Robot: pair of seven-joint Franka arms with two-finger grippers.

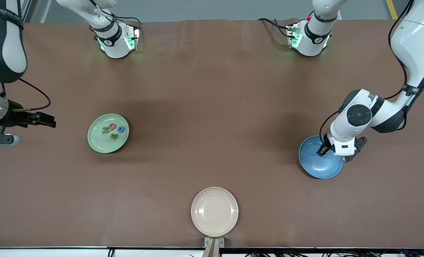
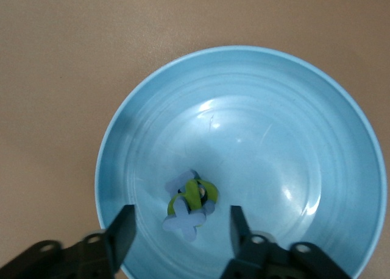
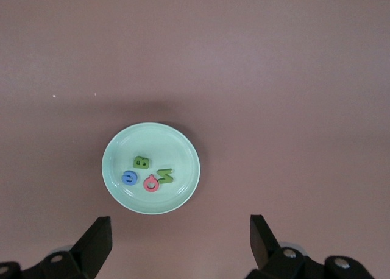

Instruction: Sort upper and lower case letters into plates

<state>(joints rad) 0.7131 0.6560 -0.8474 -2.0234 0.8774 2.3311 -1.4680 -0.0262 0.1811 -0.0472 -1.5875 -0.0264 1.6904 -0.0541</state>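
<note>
Letters [image 2: 190, 207] lie heaped in the blue plate [image 2: 292, 139] directly beneath the left gripper [image 2: 181, 230], whose parted fingers hold nothing, so it should lift straight up without nudging the pile, while the right gripper [image 3: 181, 242] moves wide open high above the table.

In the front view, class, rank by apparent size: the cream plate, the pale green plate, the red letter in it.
1. Cream plate, though it sits nearest the camera.
2. Pale green plate.
3. Red letter, by far the smallest.
</note>
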